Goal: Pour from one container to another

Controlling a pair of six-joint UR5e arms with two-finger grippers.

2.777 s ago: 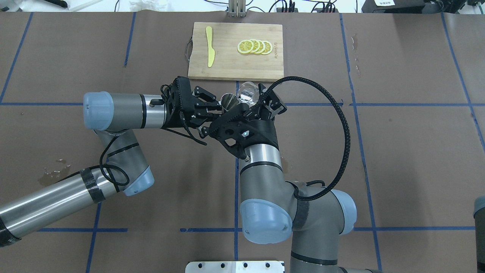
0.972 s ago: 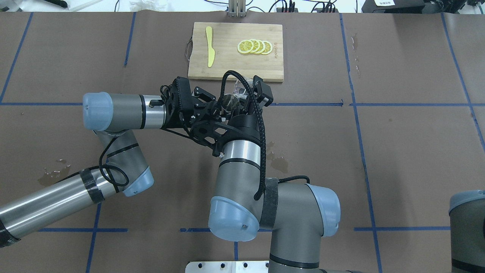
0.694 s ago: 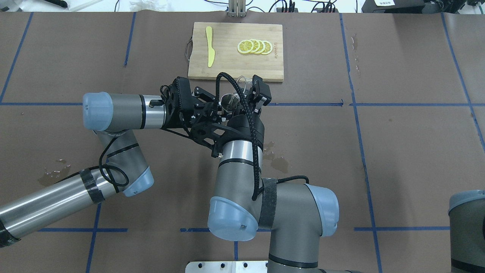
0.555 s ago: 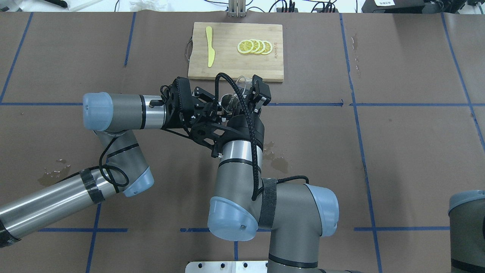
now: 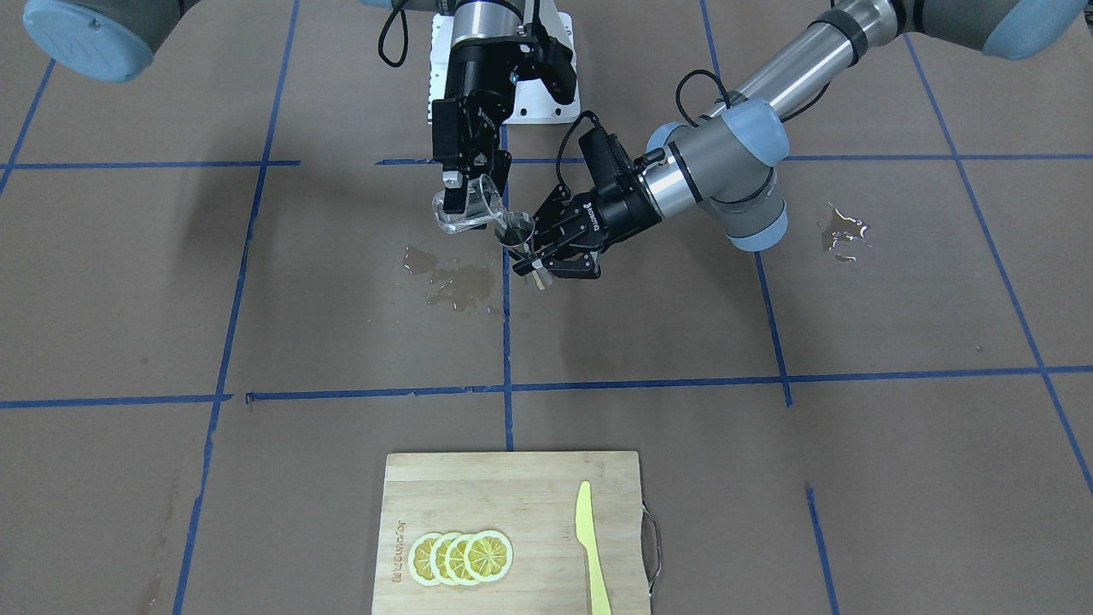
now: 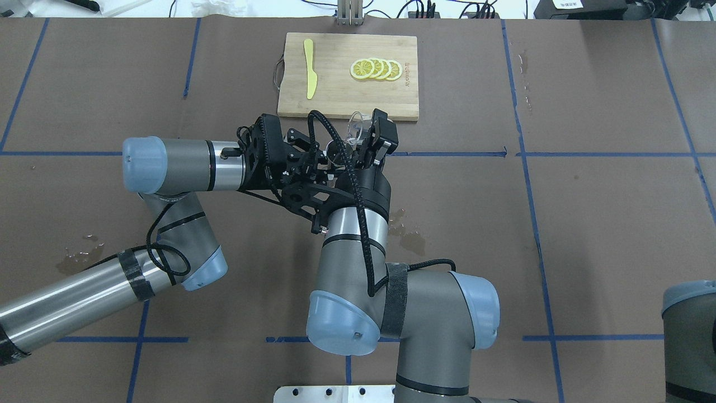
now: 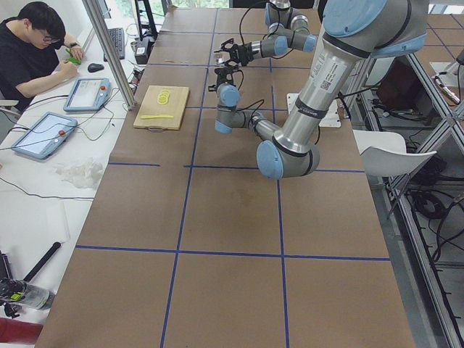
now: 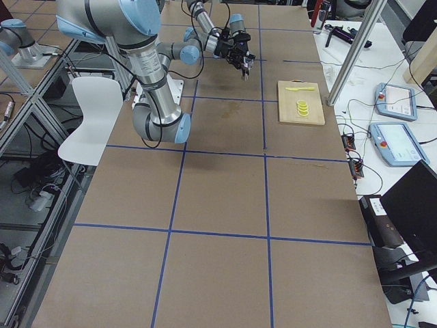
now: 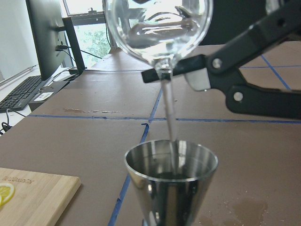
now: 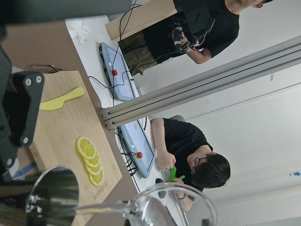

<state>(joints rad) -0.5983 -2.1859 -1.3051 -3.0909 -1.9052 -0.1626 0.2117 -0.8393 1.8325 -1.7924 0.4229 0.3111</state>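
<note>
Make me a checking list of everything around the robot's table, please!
Surface: table covered in brown paper with blue tape lines; wet patches under the pouring spot.
Job's things: glass beaker tilted, a thin stream running from its lip into the steel jigger, which is held upright.
Clutter: cutting board with lemon slices and a yellow knife, apart from the pour.
Grippers: right gripper shut on the beaker; left gripper shut on the jigger.
Cables: black cable hanging loose along the right arm.
Surroundings: person seated at a side desk; white chair by the robot.
</note>
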